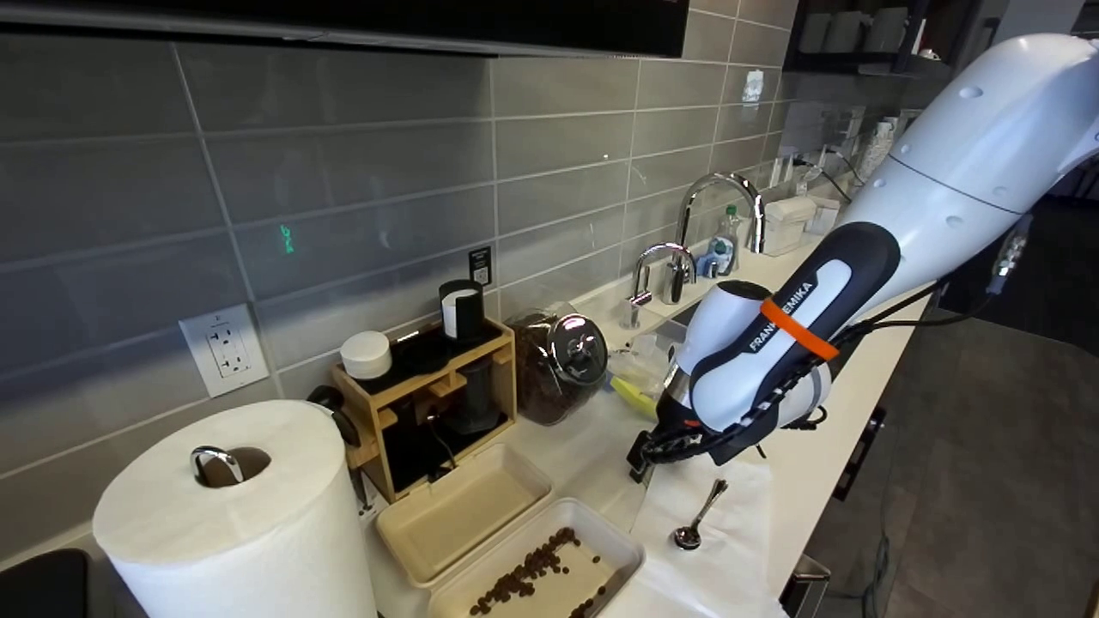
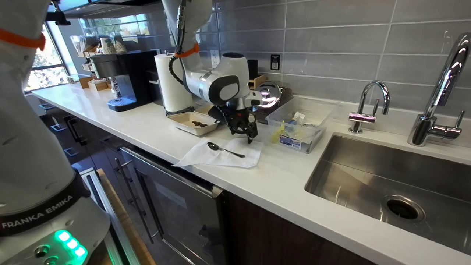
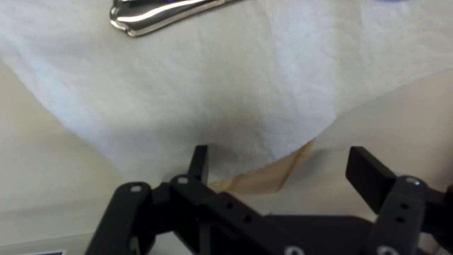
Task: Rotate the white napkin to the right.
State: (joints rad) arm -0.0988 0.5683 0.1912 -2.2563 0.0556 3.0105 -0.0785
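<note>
The white napkin (image 1: pixel 740 528) lies on the counter, creased, with a metal spoon (image 1: pixel 700 515) resting on it. In an exterior view, one corner of the napkin (image 2: pixel 198 156) reaches the counter's front edge. My gripper (image 3: pixel 279 150) is open at the napkin's wall-side edge. In the wrist view, its left finger (image 3: pixel 200 159) overlaps the napkin, while its right finger (image 3: pixel 368 177) appears beyond the edge, over counter. Between the fingers that edge shows a brownish patch (image 3: pixel 269 179); I cannot tell whether it is a fold or a stain. Whether the fingertips touch the surface is unclear.
A pale tray (image 2: pixel 176 123) holding dark beans sits close to the napkin. On the sink side stands a clear plastic bin (image 2: pixel 312 136), before the steel sink (image 2: pixel 346 162). A paper towel roll (image 1: pixel 249 549) and a glass jar (image 1: pixel 545 378) are near the wall.
</note>
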